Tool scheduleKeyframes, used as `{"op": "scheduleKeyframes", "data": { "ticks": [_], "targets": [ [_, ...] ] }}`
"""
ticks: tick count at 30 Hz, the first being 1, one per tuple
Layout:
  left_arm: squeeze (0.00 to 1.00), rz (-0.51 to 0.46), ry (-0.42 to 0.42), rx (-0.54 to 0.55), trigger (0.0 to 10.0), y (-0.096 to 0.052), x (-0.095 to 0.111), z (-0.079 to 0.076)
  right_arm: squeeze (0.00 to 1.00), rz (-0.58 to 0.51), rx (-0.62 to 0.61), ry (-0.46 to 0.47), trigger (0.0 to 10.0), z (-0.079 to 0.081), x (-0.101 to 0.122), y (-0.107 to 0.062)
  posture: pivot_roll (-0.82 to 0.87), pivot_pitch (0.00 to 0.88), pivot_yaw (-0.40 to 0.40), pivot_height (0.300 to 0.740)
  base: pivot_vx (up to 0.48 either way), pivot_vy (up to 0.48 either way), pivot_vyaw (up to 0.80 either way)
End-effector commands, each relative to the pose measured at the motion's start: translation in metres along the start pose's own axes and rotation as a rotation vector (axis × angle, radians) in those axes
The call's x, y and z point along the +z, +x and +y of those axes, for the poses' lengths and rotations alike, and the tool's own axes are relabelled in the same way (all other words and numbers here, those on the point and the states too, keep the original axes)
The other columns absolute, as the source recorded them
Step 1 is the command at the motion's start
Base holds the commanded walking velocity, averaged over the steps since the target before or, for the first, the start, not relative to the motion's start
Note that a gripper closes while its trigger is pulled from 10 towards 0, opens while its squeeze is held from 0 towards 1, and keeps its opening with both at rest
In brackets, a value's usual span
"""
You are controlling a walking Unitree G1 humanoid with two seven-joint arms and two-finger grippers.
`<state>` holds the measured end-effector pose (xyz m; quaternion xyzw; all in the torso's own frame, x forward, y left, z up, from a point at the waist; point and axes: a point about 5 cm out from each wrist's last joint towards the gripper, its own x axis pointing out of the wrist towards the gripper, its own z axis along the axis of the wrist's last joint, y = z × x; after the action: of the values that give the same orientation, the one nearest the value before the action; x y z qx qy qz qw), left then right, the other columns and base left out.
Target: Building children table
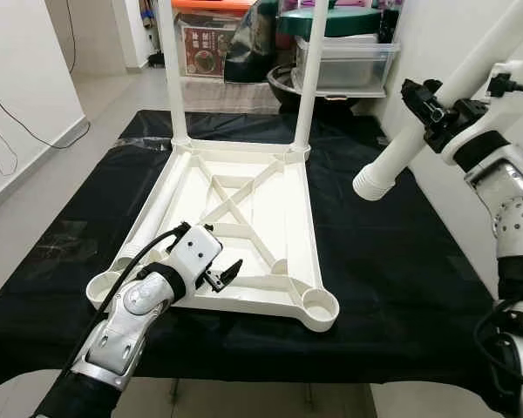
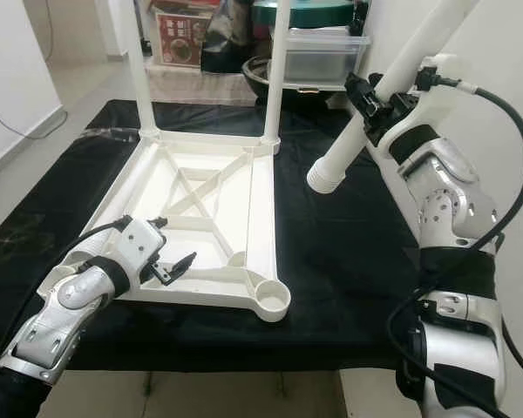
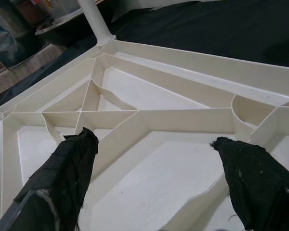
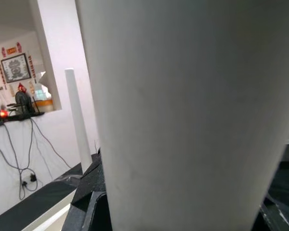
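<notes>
A white plastic tabletop (image 1: 244,205) lies upside down on a black sheet, ribs showing. Two white legs (image 1: 309,78) stand fitted in its far corners. The near right socket (image 1: 320,305) and near left socket (image 1: 105,286) are bare. My left gripper (image 1: 222,275) is open, low over the near edge of the tabletop; its black fingertips (image 3: 74,159) straddle the ribbed underside (image 3: 149,120). My right gripper (image 1: 436,109) is shut on a third white leg (image 1: 392,165), held tilted in the air to the right of the tabletop, its open end pointing down-left.
The black sheet (image 1: 392,270) covers the work surface, with bare stretches right of and in front of the tabletop. Behind stand a clear plastic bin (image 1: 353,61), a dark bowl (image 1: 288,83) and boxes. A white wall (image 1: 26,78) and cables lie left.
</notes>
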<state>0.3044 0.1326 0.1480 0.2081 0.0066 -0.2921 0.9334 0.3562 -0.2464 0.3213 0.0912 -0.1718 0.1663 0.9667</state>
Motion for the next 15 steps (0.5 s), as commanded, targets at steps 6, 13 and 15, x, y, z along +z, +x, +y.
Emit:
{"op": "scheduleKeyframes", "data": {
  "ticks": [6,13,15],
  "targets": [
    [0.0,0.022,-0.023,0.017,10.0,-0.005,-0.008,0.001,0.0,0.031,0.027,0.015,0.0,0.002,-0.007,0.001,0.08,0.0,-0.058,0.74,0.0,0.0,0.0],
    [0.0,0.021,-0.028,0.026,10.0,-0.004,-0.009,0.001,0.0,0.068,0.037,0.01,0.0,0.003,-0.014,0.001,0.08,0.0,-0.061,0.74,0.0,0.0,0.0],
    [0.0,0.02,-0.029,0.028,10.0,-0.005,-0.009,0.001,0.0,0.079,0.034,0.006,0.0,0.002,-0.016,-0.001,0.09,0.0,-0.061,0.74,0.0,0.0,0.0]
  ]
}}
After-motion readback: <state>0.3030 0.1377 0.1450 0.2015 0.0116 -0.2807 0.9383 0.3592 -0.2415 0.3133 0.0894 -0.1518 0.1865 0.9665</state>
